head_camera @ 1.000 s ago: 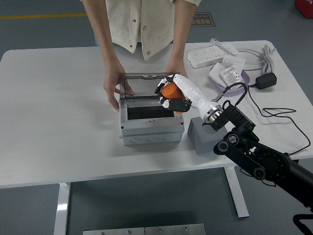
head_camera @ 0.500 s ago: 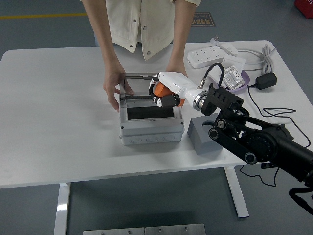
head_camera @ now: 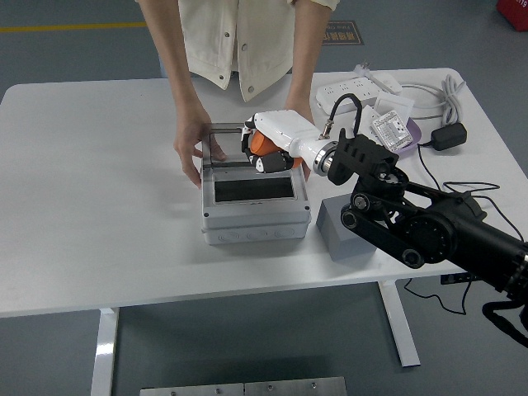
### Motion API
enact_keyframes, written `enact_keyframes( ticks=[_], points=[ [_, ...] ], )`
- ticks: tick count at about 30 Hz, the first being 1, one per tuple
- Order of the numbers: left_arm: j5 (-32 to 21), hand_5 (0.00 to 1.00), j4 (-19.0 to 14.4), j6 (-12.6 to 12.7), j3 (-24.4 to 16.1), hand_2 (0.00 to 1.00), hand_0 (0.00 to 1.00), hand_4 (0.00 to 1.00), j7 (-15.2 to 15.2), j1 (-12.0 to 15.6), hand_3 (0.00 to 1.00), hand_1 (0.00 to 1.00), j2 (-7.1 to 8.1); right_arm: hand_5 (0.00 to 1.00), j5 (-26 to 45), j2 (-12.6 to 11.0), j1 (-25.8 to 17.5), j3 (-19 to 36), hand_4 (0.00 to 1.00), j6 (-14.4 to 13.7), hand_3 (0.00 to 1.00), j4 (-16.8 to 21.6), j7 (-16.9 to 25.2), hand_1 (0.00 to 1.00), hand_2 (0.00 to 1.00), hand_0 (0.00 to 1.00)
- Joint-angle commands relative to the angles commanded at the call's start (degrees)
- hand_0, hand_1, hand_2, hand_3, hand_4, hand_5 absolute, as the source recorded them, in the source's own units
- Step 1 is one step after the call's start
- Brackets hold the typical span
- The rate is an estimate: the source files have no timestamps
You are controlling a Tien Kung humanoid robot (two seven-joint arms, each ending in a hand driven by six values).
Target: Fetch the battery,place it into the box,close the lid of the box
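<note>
On the white table (head_camera: 99, 206) over grey floor, right hand (head_camera: 272, 142) fingers pinch the orange battery (head_camera: 262, 144) above the box (head_camera: 252, 202).

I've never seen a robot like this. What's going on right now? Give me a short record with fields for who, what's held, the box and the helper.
Robot hand: right hand, white, fingers curled around the battery
Held item: orange battery, above the open box
Box: grey box on the white table, lid raised at the back
Helper: person's hand steadies the box's left side
Left hand: not visible
Nearby: grey block to the right of the box
</note>
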Motion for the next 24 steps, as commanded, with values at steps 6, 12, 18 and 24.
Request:
enact_keyframes(
  ticks=[6,12,18,24],
  points=[
    [-0.31,0.043,0.00,-0.05,0.42,0.570,0.629,0.236,0.00,-0.35,0.529,0.744,0.17,0.002,1.09,0.32,-0.06,0.03,0.002,-1.23,0.221,-0.12,0.45,0.249,0.222,0.261],
    [-1.48,0.041,0.00,-0.03,1.61,0.571,0.629,0.235,-0.09,-0.88,0.529,0.744,0.21,0.002,2.50,0.84,-0.13,-0.47,0.002,-2.60,0.224,-0.20,0.94,0.261,0.232,0.264],
    [-2.59,0.042,0.00,0.00,2.74,0.570,0.630,0.235,-0.23,-1.19,0.529,0.744,0.33,0.002,3.40,1.49,-0.62,-1.48,0.002,-2.75,0.225,-0.02,1.01,0.280,0.259,0.269],
    [-3.67,0.042,0.00,0.02,3.86,0.570,0.628,0.234,-0.40,-1.45,0.529,0.744,0.42,0.002,4.01,2.09,-1.10,-2.12,0.024,-3.28,0.301,-0.08,1.45,0.307,0.305,0.274]
  ],
)
